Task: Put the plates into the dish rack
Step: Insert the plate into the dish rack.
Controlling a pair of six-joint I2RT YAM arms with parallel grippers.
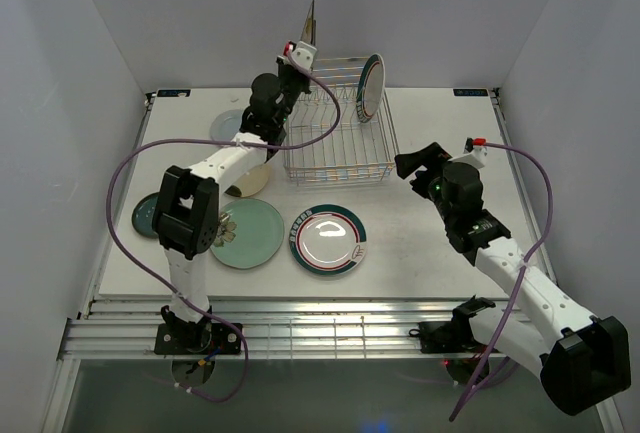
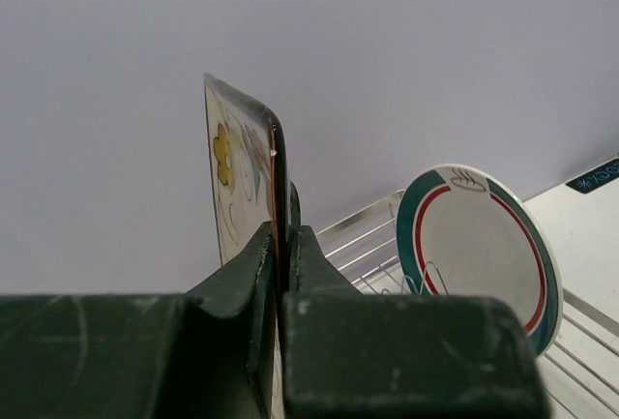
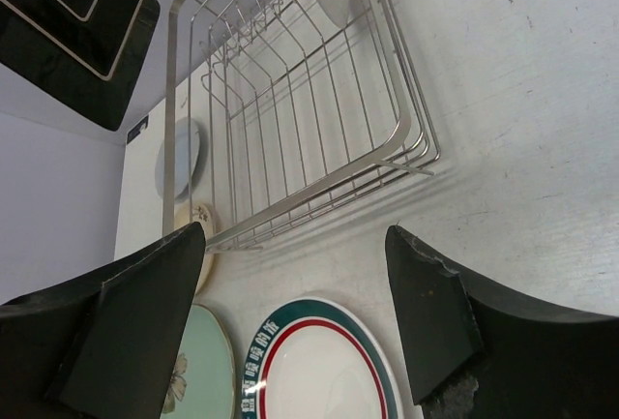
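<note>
My left gripper (image 1: 299,51) is shut on the square floral plate (image 1: 309,21) and holds it on edge, upright, above the back left of the silver wire dish rack (image 1: 340,158). In the left wrist view the jaws (image 2: 282,245) pinch the plate (image 2: 235,172) at its lower edge. A white plate with a teal-red rim (image 1: 371,86) stands in the rack's back right and also shows in the left wrist view (image 2: 479,245). A second such plate (image 1: 327,239) lies flat in front of the rack. My right gripper (image 1: 415,165) is open and empty, right of the rack, above bare table.
Left of the rack lie a pale green plate (image 1: 247,234), a dark teal plate (image 1: 148,213), a cream plate (image 1: 250,181) and a blue-grey plate (image 1: 228,125). White walls enclose the table on three sides. The left arm's purple cable loops over the table's left side.
</note>
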